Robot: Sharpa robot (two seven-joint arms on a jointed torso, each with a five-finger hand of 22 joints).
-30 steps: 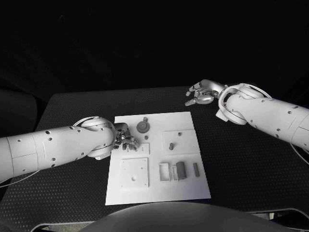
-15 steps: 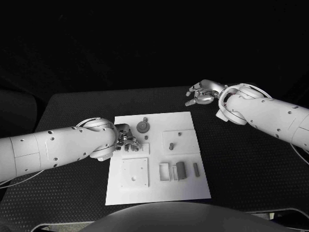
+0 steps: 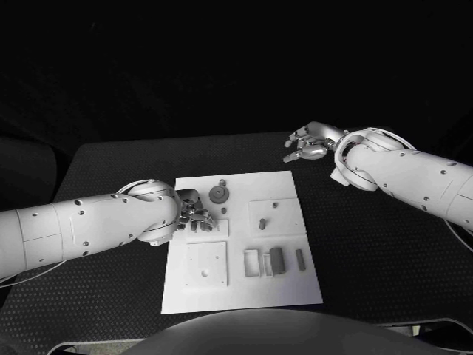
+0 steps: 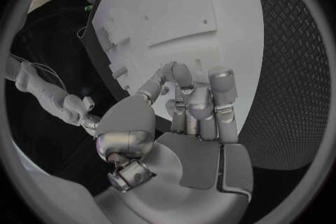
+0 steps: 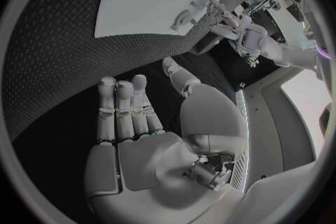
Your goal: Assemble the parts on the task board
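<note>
one task board (image 3: 290,285), two hands: left hand (image 3: 197,217) over it, right hand (image 3: 309,143) apart.

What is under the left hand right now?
The left hand hovers over the white task board's left edge, fingers curled. A small white plate lies partly beneath them.

two white arms, smooth rounded shells dotted with small dark screws; thin white cables loop at each wrist; left hand (image 3: 197,217) and right hand (image 3: 308,142) silver metal, segmented fingers, domed thumb base
</note>
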